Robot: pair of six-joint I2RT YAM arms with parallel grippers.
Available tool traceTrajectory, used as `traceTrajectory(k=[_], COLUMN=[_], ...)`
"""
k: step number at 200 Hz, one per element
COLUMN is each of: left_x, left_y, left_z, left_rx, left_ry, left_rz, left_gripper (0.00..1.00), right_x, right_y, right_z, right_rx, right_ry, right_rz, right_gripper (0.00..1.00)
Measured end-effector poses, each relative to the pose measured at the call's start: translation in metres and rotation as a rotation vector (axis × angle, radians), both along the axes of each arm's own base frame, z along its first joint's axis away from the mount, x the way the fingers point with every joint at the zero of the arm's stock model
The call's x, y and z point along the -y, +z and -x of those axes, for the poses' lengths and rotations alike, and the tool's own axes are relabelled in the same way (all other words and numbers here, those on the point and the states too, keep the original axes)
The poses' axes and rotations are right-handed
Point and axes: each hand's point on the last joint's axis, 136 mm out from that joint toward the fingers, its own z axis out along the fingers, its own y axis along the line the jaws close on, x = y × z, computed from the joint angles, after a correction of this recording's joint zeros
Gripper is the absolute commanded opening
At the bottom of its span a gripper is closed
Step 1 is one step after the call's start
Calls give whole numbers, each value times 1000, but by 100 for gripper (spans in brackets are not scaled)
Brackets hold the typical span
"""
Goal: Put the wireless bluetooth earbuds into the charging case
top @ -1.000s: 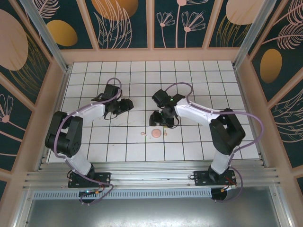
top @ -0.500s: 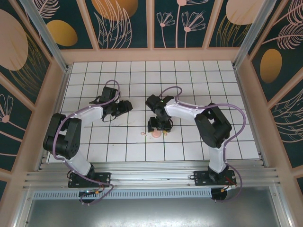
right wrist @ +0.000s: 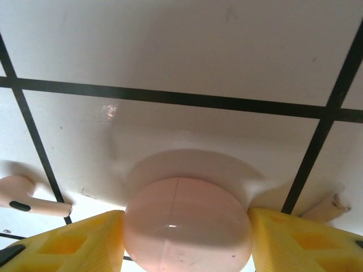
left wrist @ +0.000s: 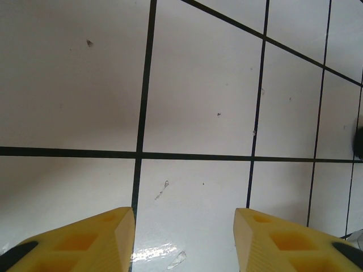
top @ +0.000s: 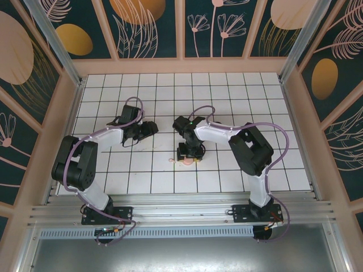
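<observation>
— Left gripper (left wrist: 184,243) first. Open or shut?

— Open, at middle width. Nothing between the yellow fingers (left wrist: 74,241), only bare white table (left wrist: 198,85) with black grid lines under them. From above, hangs over the tiles left of centre, well apart from the things of the task.

— And the right gripper (right wrist: 187,241)?

— Low over the table, near the centre, pointing down. Closed on the charging case (right wrist: 187,218): one yellow finger against each side of it, no gap to see there.

— About the case itself, please.

— Pale pink, oval and smooth, with a thin seam across the top. Lying on a white tile, just near of a black grid line, with a soft shadow around it.

— Earbuds, where?

— One pale pink earbud (right wrist: 25,195) at the left edge of the right wrist view. Lying on its side on the table, outside the case, just beside the finger of that side. Visible also from above, as a small pink speck just left of the case. At the right edge, a pale pink stem (right wrist: 324,208), just beside the other finger. Perhaps a second earbud, but too much hidden behind the finger to be sure.
</observation>
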Motion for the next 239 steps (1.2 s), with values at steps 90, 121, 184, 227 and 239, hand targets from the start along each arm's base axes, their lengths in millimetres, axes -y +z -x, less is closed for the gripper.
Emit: traceTrajectory(k=[90, 121, 184, 227, 239], left_x=[1, 6, 27, 52, 55], left_y=[4, 30, 107, 150, 158], left_z=[-3, -12, -23, -10, -4], left_rx=[26, 137, 519, 793, 859], left_ry=[-7, -39, -148, -264, -280], left_rz=[5, 23, 125, 163, 173], left_gripper=[47, 44, 42, 42, 42], right_x=[-1, -8, -4, 9, 13], right_y=[3, 25, 165, 179, 177], right_z=[-3, -17, -88, -93, -91], right_rx=[19, 107, 453, 479, 477], right_ry=[-9, -60, -280, -367, -388], right_rz=[-4, -109, -592, -767, -804], right_gripper=[47, 45, 43, 42, 42])
